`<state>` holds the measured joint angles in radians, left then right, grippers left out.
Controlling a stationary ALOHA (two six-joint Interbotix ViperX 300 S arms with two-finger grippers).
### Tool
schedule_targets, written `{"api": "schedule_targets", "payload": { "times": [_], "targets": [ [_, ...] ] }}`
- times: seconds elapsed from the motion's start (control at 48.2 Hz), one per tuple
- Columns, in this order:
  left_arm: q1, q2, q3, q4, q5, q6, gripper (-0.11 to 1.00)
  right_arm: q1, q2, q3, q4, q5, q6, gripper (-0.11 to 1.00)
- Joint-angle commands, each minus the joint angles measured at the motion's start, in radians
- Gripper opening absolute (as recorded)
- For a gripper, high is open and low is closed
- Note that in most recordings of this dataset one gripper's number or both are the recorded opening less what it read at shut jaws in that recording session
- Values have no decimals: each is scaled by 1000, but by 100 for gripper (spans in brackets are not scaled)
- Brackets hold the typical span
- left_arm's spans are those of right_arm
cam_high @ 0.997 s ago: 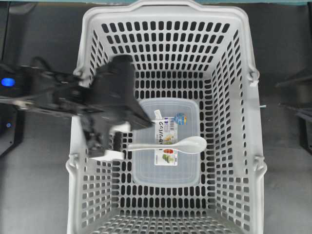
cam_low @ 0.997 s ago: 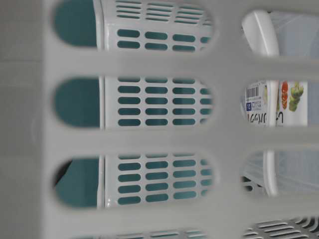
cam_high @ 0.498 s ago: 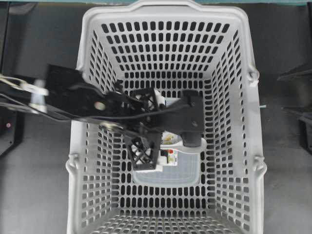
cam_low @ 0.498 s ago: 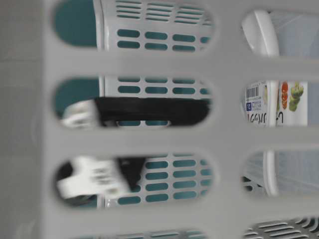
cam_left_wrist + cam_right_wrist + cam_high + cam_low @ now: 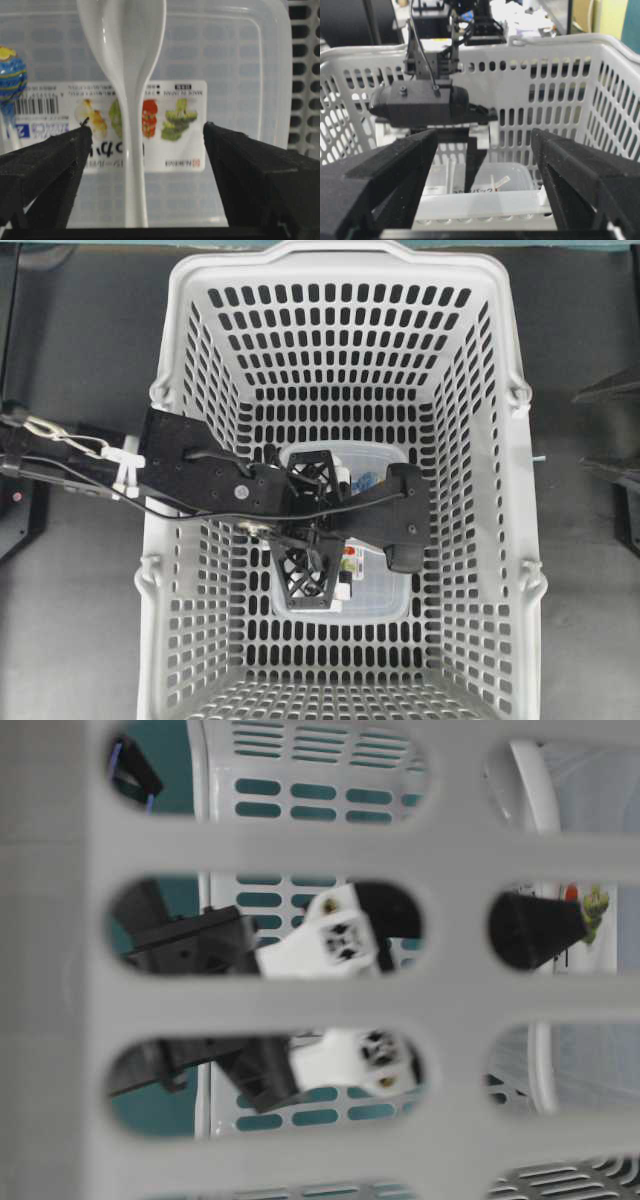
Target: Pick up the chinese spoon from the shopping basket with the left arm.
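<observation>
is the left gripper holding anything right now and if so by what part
Nothing is held. The left gripper is open, its fingers on either side of the chinese spoon's handle, not touching it.

**Inspector:** Your overhead view is evenly lit and sharp; the basket [image 5: 345,270] casts only faint shadows. The spoon [image 5: 127,60] shows bright streaks of glare.

**Operator:** And the table-level view?

**Inspector:** Your nearest basket wall is a soft blur, and the dark arm parts behind it are smeared. Both wrist views show their own near black fingers fairly sharply.
</observation>
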<state>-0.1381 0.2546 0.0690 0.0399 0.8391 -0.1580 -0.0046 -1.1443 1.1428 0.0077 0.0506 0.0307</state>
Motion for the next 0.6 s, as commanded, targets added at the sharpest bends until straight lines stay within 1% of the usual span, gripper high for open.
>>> {"api": "schedule_targets", "payload": {
  "times": [0.0,0.187,0.249,0.311,0.415,0.436,0.54,0.561,0.581],
  "targets": [
    [2,3,8,5,-20,-2,86,-3,6,-12,3,-6,2,73],
    [0,3,38,3,-23,0,79,-3,6,-9,3,-6,2,73],
    [2,2,38,3,-23,0,75,-3,6,-9,3,-5,2,73],
    [0,0,35,5,-23,2,69,-3,6,-9,3,-6,2,73],
    [0,-5,29,3,-23,3,48,-3,6,-8,3,-6,2,73],
    [2,-8,28,3,-21,3,41,-3,6,-9,3,-5,2,73],
    [2,-29,15,5,-17,2,16,-3,6,-8,3,-6,2,73],
    [2,-35,12,5,-15,2,12,-3,6,-8,3,-6,2,73],
    [2,-41,9,5,-12,2,12,-3,6,-9,3,-8,2,73]
  ]
}}
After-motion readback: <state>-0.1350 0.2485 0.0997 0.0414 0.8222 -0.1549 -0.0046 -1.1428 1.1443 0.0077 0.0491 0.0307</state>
